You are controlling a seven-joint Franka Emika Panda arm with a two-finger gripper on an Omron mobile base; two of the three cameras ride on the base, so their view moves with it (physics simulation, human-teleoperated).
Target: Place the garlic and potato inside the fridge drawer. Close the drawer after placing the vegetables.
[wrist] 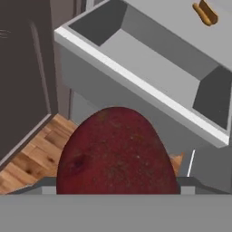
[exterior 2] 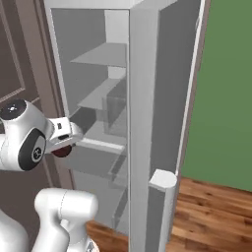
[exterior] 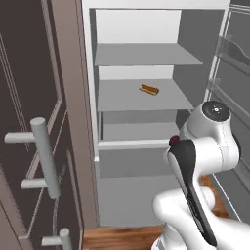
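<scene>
Maroon and small, the potato [exterior: 174,140] shows in the left base view at the tip of the arm, in front of the fridge drawer [exterior: 132,144], which stands pulled out; an orange-brown item [exterior: 149,90] lies on the shelf [exterior: 122,100] above. From the right base view the gripper [exterior 2: 63,145] is closed around the potato [exterior 2: 62,152], beside the drawer [exterior 2: 101,144]. Hand view: the potato [wrist: 117,154] sits close before the camera, short of the drawer [wrist: 140,90], whose inside holds nothing.

- The potato [wrist: 117,154] is dark reddish-maroon, faintly speckled.
- The fridge drawer [wrist: 149,97] is pale grey with a white rim.
- The shelves [exterior: 144,95] are flat grey.
- An orange-brown item [exterior: 149,90] lies on one shelf.
- The floor [exterior 2: 216,216] shows warm brown wood planks.
</scene>
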